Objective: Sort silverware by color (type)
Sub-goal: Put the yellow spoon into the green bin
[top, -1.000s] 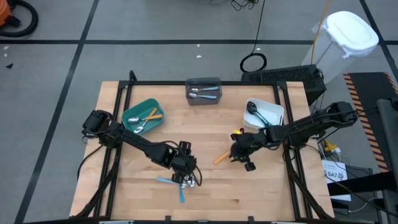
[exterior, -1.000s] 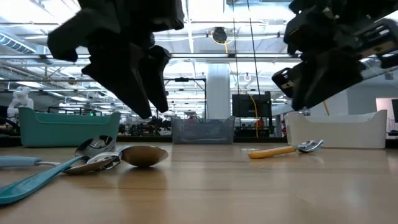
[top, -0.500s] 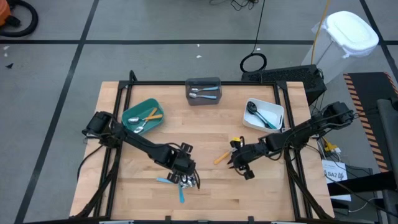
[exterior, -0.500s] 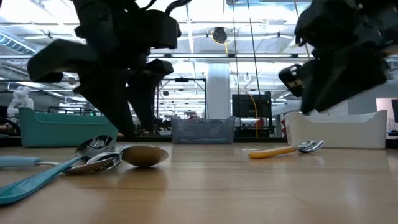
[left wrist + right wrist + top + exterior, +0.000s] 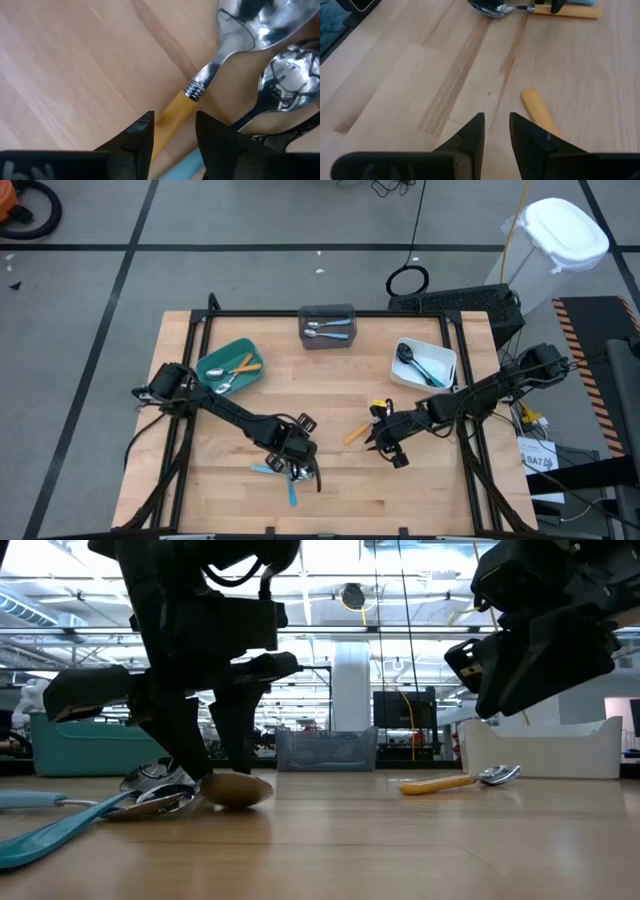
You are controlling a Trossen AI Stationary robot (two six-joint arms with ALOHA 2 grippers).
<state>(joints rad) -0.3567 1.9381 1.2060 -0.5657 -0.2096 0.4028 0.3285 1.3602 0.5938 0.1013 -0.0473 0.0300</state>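
Lowered since a second ago, my left gripper point(image 5: 298, 470) now sits down in the silverware cluster at the front of the bench point(image 5: 440, 490), its jaws narrowed around an orange-handled spoon point(image 5: 210, 80).

Detail: my left fingers point(image 5: 137, 137) straddle the orange handle just below its metal collar, one on each side; contact is not yet clear, so I judge the pinch unfinished. Two more shiny spoons point(image 5: 287, 77) and a blue handle point(image 5: 291, 493) crowd that spot, which explains the steep, narrow approach. My right gripper point(image 5: 385, 442) hovers beside a second orange-handled utensil point(image 5: 355, 433), jaws partly spread and empty. Already sorted pieces lie in the teal bin point(image 5: 213, 361), grey bin point(image 5: 327, 313) and white bin point(image 5: 440, 357).
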